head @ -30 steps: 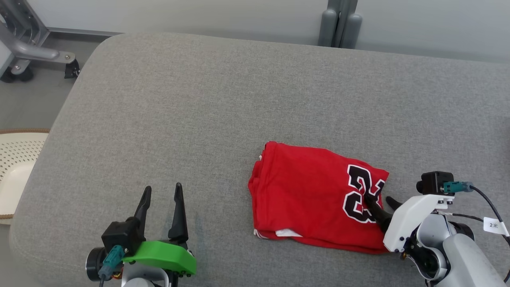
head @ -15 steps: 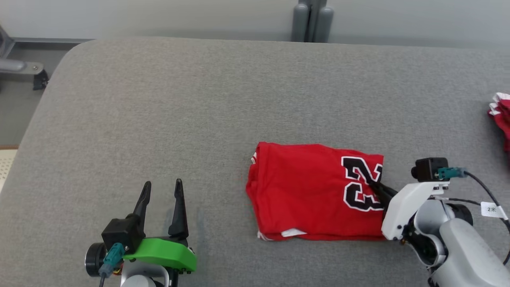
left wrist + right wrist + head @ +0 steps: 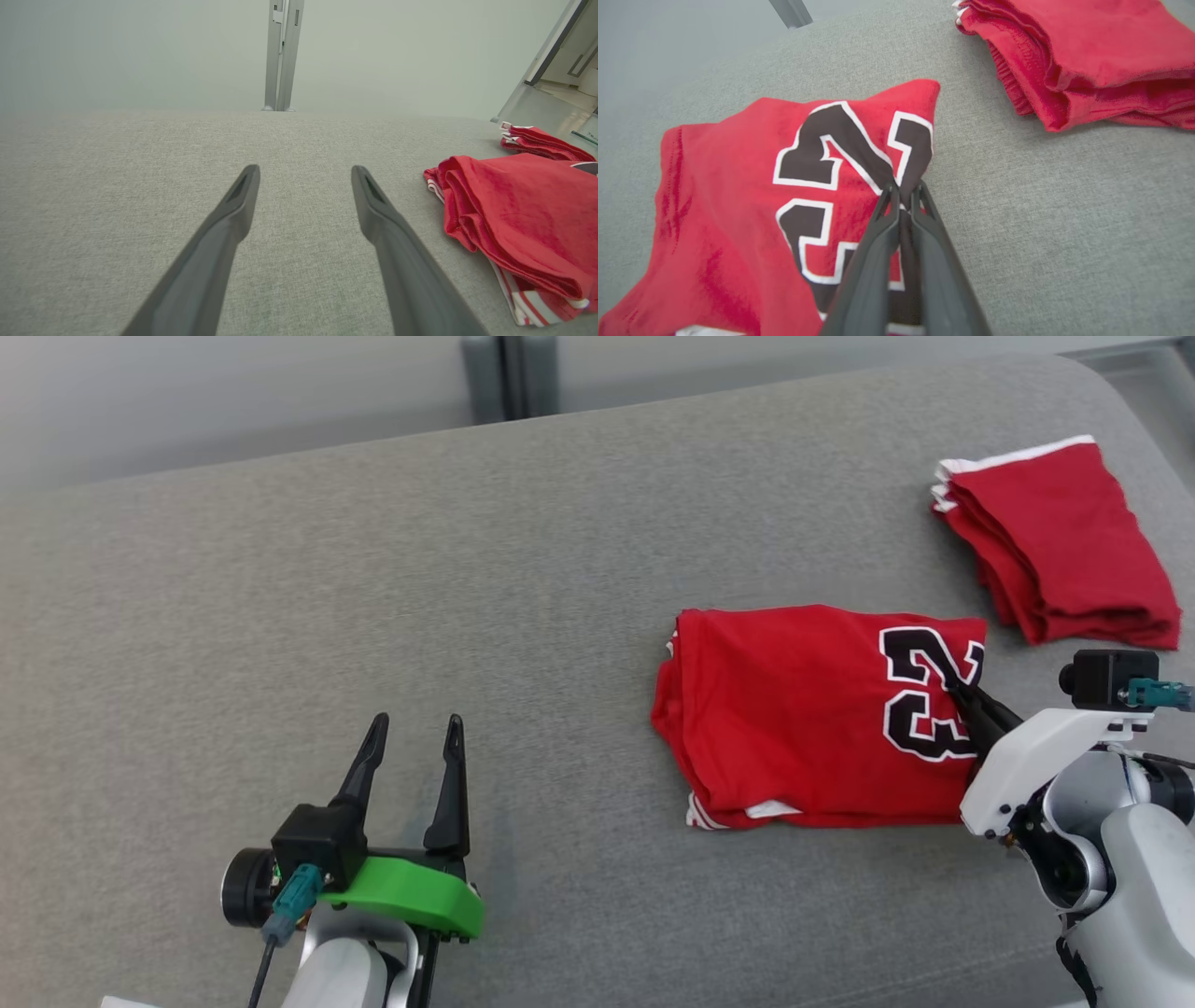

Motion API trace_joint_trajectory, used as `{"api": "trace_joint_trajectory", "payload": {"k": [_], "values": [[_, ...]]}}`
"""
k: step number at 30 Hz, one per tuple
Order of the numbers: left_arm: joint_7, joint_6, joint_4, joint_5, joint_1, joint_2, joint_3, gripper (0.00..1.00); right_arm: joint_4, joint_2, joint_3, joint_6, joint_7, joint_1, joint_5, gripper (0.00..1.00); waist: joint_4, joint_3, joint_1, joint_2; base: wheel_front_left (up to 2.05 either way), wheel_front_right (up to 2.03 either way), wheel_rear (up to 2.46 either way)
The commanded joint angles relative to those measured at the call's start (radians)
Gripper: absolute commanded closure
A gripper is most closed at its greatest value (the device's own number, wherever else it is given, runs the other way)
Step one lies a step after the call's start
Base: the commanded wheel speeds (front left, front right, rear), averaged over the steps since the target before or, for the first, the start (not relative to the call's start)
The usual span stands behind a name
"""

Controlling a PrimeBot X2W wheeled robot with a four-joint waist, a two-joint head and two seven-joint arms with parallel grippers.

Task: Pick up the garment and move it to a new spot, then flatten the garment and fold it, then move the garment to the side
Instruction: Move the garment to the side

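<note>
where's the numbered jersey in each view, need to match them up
Head view: jersey right of centre, its right edge in the right gripper.
Left wrist view: at the right edge, right of the left gripper.
Right wrist view: left and centre, pinched at the fingertips.
Shared landmark: the plain red pile just beyond it.

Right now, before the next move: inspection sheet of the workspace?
Surface: grey cushion, fabric, rounded corner far right.
Job's things: jersey, folded, number side up.
Clutter: red pile, folded, apart from the jersey, beyond it to the right.
Claws: left claw open over bare cushion; right claw shut on the jersey's right edge.
Cables: left plug and right plug, teal, with leads at the wrists.
Surroundings: grey post behind the cushion; pale wall.
</note>
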Motion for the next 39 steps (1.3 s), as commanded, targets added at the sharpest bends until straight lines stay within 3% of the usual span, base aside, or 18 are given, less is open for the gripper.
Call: {"api": "trace_joint_trajectory", "payload": {"k": [1,7,12,20,31,39], "values": [[0.0,-0.005,0.006,0.015,-0.025,0.005,-0.002,0.0,0.001,0.011,0.002,-0.001,-0.011,-0.014,-0.007,1.0,-0.148,0.07,0.0,-0.0001,0.0,0.0,0.0],[0.0,-0.019,0.025,0.027,-0.057,0.01,-0.009,0.0,0.017,0.032,0.012,-0.001,-0.058,-0.037,-0.025,1.0,-0.203,0.093,0.0,-0.0001,0.0,0.0,0.0],[0.0,-0.027,0.039,0.031,-0.067,0.011,-0.014,0.0,0.035,0.035,0.023,-0.001,-0.085,-0.064,-0.033,1.0,-0.197,0.093,0.0,-0.0001,0.0,0.0,0.0],[0.0,-0.022,0.043,0.014,-0.047,0.007,-0.019,0.0,0.038,-0.007,0.019,-0.001,-0.096,-0.126,-0.053,1.0,-0.119,0.065,0.0,-0.0001,0.0,0.0,0.0],[0.0,-0.01,0.033,-0.025,-0.011,0.004,-0.038,0.0,0.093,-0.086,-0.049,-0.001,-0.026,-0.273,-0.136,1.0,0.004,0.005,0.0,-0.0001,0.0,0.0,0.0],[0.0,0.008,0.022,-0.051,0.009,0.003,-0.055,0.0,0.121,-0.148,-0.088,-0.001,0.02,-0.345,-0.198,1.0,0.053,-0.008,0.0,-0.0001,0.0,0.0,0.0]]}}
